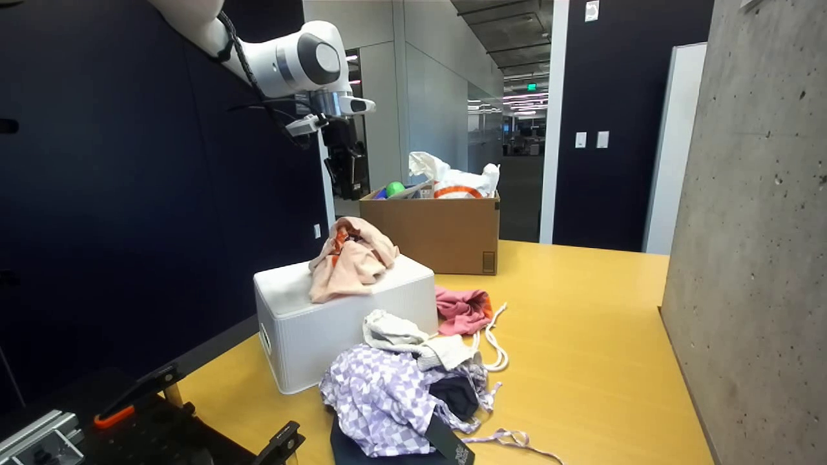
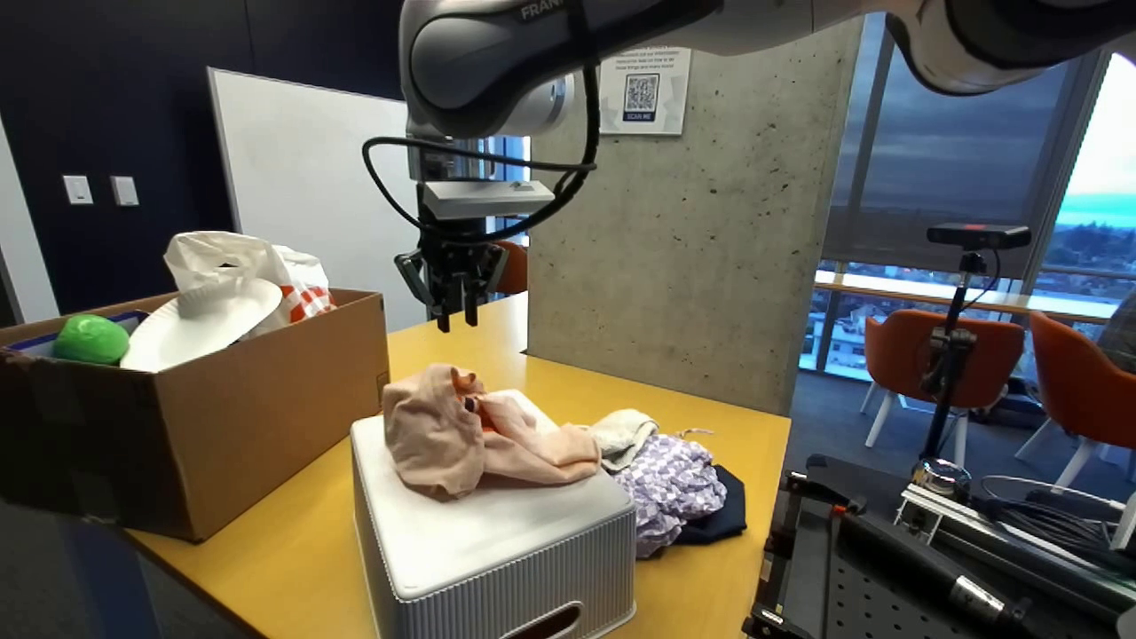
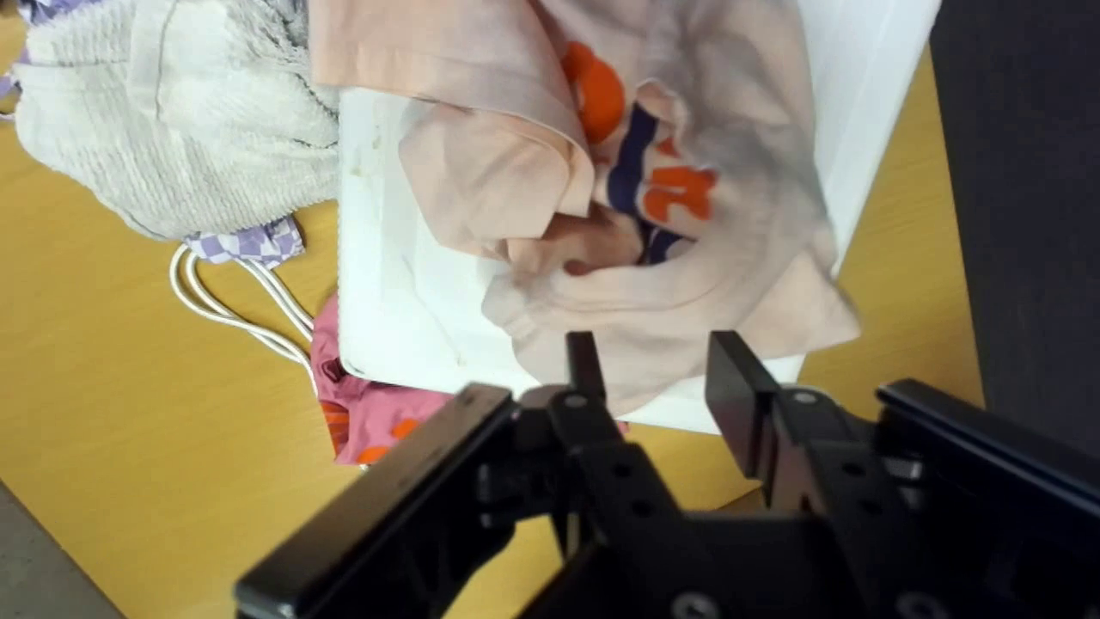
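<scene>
My gripper is open and empty, its two black fingers apart. It hangs in the air above the white ribbed box, as both exterior views (image 1: 349,190) (image 2: 457,321) and the wrist view (image 3: 653,344) show. A crumpled peach cloth (image 1: 352,271) (image 2: 435,453) (image 3: 739,284) with orange and dark blue print inside lies on top of the upturned white box (image 1: 349,329) (image 2: 497,555) (image 3: 391,292). It is nearest to my gripper, and the fingers do not touch it. A pink cloth (image 1: 462,313) (image 3: 378,400) with orange patches lies on the table beside the box.
A pale knit cloth (image 1: 394,330) (image 3: 215,112), a purple checkered cloth (image 1: 381,400) (image 2: 666,484) and a dark cloth (image 2: 726,510) lie heaped beside the white box. A full cardboard box (image 1: 433,236) (image 2: 284,408) stands behind. A concrete wall (image 1: 743,245) (image 2: 674,248) borders the yellow table (image 1: 581,336).
</scene>
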Action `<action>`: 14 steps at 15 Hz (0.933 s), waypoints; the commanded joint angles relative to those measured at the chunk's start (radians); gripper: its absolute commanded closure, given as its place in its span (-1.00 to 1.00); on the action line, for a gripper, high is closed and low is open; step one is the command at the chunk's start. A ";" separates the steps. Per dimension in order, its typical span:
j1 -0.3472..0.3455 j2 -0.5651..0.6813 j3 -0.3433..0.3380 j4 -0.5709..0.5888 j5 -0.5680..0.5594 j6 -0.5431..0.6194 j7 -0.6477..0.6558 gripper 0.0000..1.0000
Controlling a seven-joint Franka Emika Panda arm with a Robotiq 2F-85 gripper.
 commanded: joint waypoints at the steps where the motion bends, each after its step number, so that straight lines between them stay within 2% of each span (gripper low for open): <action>1: -0.008 -0.015 -0.006 0.000 0.009 -0.030 -0.046 -0.41; 5: 0.024 -0.063 -0.048 -0.088 -0.046 -0.083 0.019 -0.96; 8: 0.035 -0.061 -0.058 -0.147 -0.090 -0.071 0.036 -1.00; 14: 0.041 0.004 -0.064 -0.152 -0.133 -0.057 0.044 -1.00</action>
